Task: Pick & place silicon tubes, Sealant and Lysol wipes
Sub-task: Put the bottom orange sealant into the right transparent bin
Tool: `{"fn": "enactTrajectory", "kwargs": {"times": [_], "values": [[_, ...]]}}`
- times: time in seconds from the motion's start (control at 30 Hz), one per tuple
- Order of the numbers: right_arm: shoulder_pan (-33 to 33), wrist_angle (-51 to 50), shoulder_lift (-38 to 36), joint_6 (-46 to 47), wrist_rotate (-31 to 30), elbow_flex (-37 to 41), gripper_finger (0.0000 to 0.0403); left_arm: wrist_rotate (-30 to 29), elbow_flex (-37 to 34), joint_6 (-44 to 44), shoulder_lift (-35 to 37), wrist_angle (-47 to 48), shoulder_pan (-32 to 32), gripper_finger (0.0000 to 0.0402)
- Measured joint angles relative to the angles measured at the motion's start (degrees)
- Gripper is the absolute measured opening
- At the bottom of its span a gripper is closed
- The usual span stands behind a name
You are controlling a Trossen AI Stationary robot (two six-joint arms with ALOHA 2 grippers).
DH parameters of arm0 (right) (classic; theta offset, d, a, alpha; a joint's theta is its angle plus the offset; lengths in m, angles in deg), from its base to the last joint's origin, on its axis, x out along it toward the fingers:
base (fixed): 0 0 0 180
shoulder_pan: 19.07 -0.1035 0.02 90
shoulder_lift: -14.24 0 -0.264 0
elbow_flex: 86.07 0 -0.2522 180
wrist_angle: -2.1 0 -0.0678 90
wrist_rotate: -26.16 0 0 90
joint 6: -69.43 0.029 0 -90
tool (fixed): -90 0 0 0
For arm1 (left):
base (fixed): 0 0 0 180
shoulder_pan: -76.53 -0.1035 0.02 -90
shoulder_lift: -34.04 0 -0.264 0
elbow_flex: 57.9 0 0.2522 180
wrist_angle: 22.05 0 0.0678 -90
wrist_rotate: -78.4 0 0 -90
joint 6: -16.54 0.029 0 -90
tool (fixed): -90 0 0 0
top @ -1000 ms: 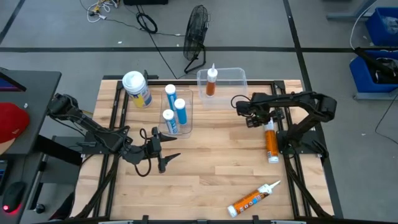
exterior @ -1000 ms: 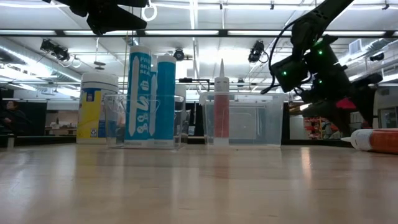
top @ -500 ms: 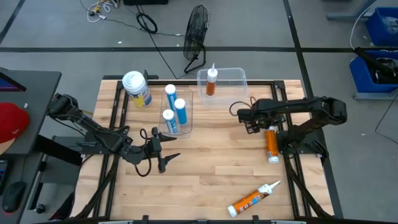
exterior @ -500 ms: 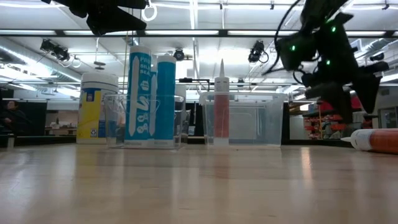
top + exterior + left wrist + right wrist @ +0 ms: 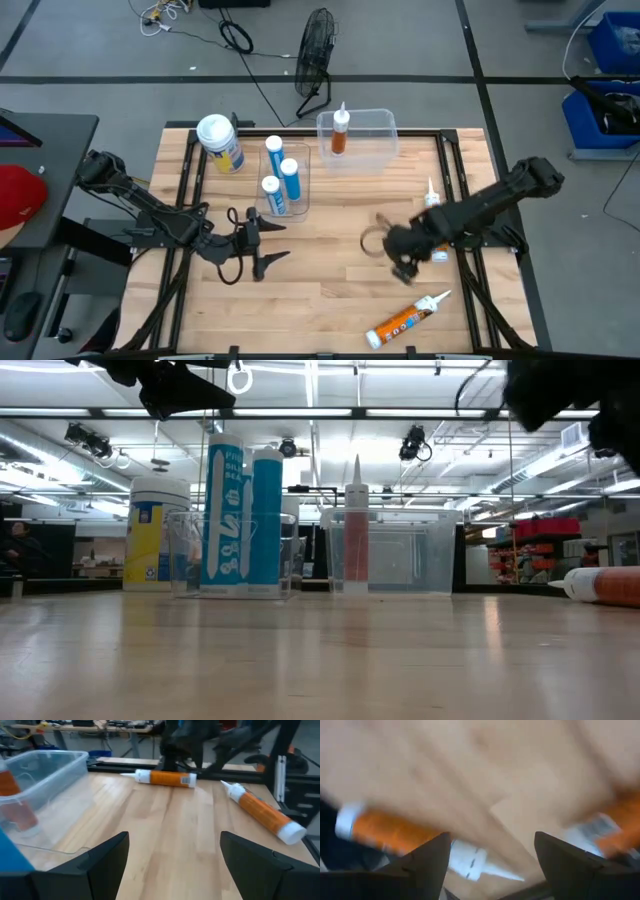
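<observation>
- The stout Lysol wipes canister (image 5: 221, 143), white round lid and yellow-and-blue label, stands upright at the far left of the pale wooden desk (image 5: 320, 260); its label writing is too small to read.
- Just beside it, a narrow clear plastic bin (image 5: 283, 180) holds three slim blue tubes with white caps (image 5: 281, 172); in the low view the tallest shows white letters, seemingly "PRO" and "SEAL".
- A second clear plastic tub (image 5: 362, 135) at the far edge holds one orange sealant tube with a white nozzle (image 5: 341, 130), upright.
- The left hand (image 5: 268, 243) hovers over the near-left desk, fingers spread and holding nothing, near the blue tubes' bin and well apart from the wipes.
- The right hand (image 5: 400, 264) hangs over the near-right desk, fingers apart and empty.
- One orange sealant tube (image 5: 408, 318) lies near the front edge, just beside the right hand.
- Another orange tube (image 5: 433, 205) lies partly under the right arm.
</observation>
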State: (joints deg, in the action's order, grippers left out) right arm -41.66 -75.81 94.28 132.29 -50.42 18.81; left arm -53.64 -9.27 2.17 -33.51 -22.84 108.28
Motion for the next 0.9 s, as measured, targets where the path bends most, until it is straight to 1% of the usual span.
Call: {"fn": "enactTrajectory", "kwargs": {"times": [0.1, 0.3, 0.37, 0.47, 0.57, 0.67, 0.77, 0.9], "values": [[-5.8, 4.1, 0.6, -8.4, -0.6, 0.0, 0.0291, 3.1, 0.0, 0.3, 0.0, 1.6, 0.0, 0.0318], [-12.3, 4.4, 1.7, -8.9, -0.2, 0.0, 0.029, 6.2, 0.0, -2.0, 0.0, 2.8, 0.1, 0.0318], [-14.0, 5.2, 2.1, -8.8, -2.1, 0.0, 0.0285, 7.9, 0.0, -3.0, 0.0, 3.3, 0.2, 0.0318], [-16.0, 10.6, 3.8, -9.8, -5.5, 0.0, 0.0271, 9.9, 0.0, -4.3, 0.0, 3.6, 0.7, 0.0318], [-17.5, 15.2, 6.5, -11.9, -7.1, 0.0, 0.0249, 10.4, 0.0, -6.8, 0.0, 3.9, 1.4, 0.0318], [-18.3, 17.7, 9.4, -12.6, -6.7, 0.0, 0.022, 10.4, 0.0, -7.6, 0.0, 4.0, 2.1, 0.0318], [-18.9, 21.3, 12.1, -14.0, -4.4, 0.0, 0.0188, 10.4, 0.0, -7.8, 0.0, 4.0, 2.7, 0.0318], [-19.4, 22.0, 14.4, -14.5, 0.5, 0.0, 0.0149, 10.4, 0.0, -8.6, 0.0, 4.2, 2.7, 0.0318]]}}
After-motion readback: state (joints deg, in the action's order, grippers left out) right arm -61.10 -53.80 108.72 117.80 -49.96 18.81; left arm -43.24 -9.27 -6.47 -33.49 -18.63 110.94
